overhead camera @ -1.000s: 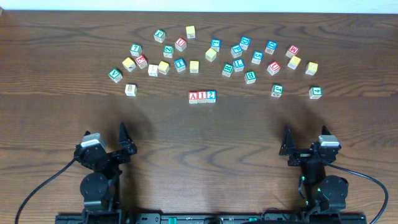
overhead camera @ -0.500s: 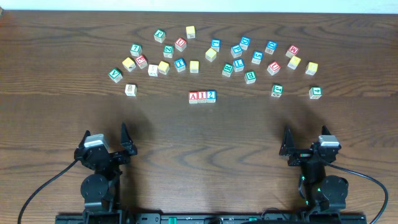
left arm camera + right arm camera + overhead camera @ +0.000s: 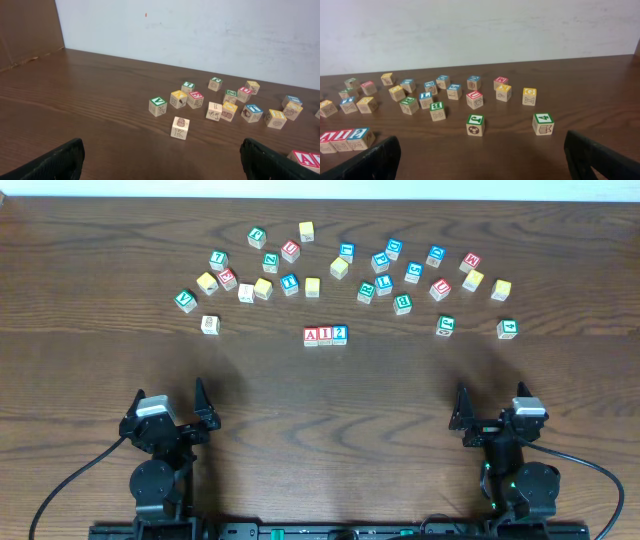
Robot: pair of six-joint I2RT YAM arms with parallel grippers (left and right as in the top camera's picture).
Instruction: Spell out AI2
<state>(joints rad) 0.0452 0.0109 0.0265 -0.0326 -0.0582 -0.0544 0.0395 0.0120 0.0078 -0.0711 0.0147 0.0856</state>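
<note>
I'm seeing the left gripper [image 3: 162, 159] sitting with jaws spread wide and gripping nothing, and the right gripper [image 3: 482, 155] the same, both hanging back at the near table [image 3: 320, 410] edge. A cube [image 3: 311, 335], I cube [image 3: 325, 334] and 2 cube [image 3: 340, 333] are sitting touching in a row mid-table, just in front of the scattered blocks [image 3: 312, 285].

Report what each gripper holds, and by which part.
Nothing is held. The left gripper and right gripper stand open and empty, far from the wooden red-A cube, red-I cube and blue-2 cube.
</note>
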